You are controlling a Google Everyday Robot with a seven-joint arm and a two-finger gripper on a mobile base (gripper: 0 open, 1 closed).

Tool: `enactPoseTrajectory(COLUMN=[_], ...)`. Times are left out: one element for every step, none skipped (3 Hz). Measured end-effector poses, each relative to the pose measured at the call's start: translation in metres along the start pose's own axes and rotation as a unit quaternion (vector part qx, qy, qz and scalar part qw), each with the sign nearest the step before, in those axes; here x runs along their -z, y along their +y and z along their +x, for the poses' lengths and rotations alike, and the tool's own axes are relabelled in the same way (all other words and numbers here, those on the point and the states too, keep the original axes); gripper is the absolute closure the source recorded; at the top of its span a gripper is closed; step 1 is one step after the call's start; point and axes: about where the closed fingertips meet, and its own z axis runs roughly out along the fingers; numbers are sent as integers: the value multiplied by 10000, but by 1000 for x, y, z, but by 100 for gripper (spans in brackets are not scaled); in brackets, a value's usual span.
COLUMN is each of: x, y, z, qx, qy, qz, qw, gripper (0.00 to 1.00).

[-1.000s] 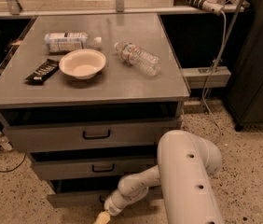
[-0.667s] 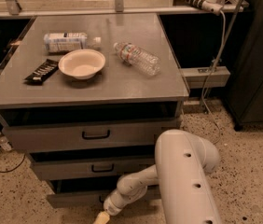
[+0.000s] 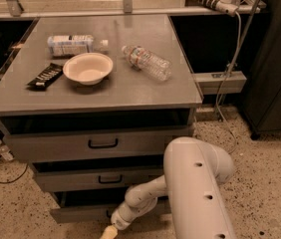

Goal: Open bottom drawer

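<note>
The bottom drawer [image 3: 78, 214] is the lowest, shallowest grey front of the cabinet, low in the camera view and standing slightly out from the cabinet body. Its small handle is partly hidden behind my arm. My gripper [image 3: 109, 231] is at the bottom edge of the view, just in front of and below the middle of this drawer's front. My white forearm [image 3: 143, 198] runs from it up to the thick arm link [image 3: 195, 193] at the lower right, which covers the drawer's right end.
Above are the middle drawer [image 3: 80, 180] and the tall top drawer [image 3: 56, 146], each with a black loop handle. The cabinet top [image 3: 130, 91] holds a bowl [image 3: 87, 67], a clear bottle [image 3: 146, 62], a white bottle [image 3: 73, 45] and a black packet [image 3: 45, 75]. A dark cabinet [image 3: 275, 83] stands on the right.
My thick arm link has shifted slightly to the left. The gripper stays at the bottom drawer's front and the drawers look unchanged.
</note>
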Motion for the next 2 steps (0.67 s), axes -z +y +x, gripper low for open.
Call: enactPoseTrajectory(x=[-2,-2], y=[11,11], z=[3,3], qx=[13,13], qy=[77,78], qz=[-132,-133], qw=[9999,9999], gripper=[0,0])
